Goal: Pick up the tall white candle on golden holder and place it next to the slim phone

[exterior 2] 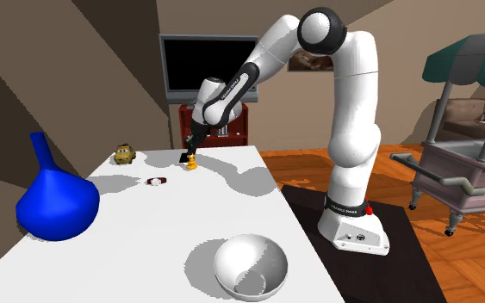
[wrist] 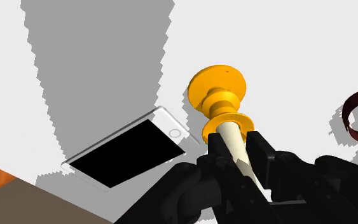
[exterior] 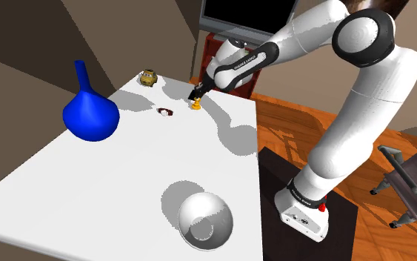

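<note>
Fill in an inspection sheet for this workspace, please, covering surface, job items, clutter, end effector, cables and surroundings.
Surface: white table, flat, with grey shadows.
Job's things: cream candle on golden holder, gripped by its shaft; slim phone lies flat, screen up, close beside the holder, apart from it.
Clutter: blue vase, toy car, dark red ring, white bowl.
End effector: shut on the candle, just above the holder.
Cables: nothing seen.
Surroundings: black screen, red cabinet below it, cart, wooden floor.
</note>
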You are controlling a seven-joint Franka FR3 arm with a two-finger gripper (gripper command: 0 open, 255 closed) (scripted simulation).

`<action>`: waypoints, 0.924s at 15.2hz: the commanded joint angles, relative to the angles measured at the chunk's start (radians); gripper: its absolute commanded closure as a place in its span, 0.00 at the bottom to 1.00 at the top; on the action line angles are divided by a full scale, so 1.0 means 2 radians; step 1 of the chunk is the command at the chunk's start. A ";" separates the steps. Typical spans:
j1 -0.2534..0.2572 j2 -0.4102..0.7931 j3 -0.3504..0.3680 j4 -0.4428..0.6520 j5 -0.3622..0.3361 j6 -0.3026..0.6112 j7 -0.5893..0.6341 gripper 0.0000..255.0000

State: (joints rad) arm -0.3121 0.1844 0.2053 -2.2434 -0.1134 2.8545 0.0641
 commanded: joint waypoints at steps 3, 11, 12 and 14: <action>0.001 0.005 -0.002 0.000 -0.003 0.005 0.002 1.00; 0.001 0.005 -0.002 0.000 -0.003 0.005 0.002 0.00; 0.001 0.005 -0.002 0.000 -0.003 0.005 0.002 0.00; -0.003 -0.013 0.004 -0.007 0.008 -0.006 -0.006 0.00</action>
State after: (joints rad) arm -0.3145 0.1762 0.2075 -2.2511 -0.1093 2.8544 0.0608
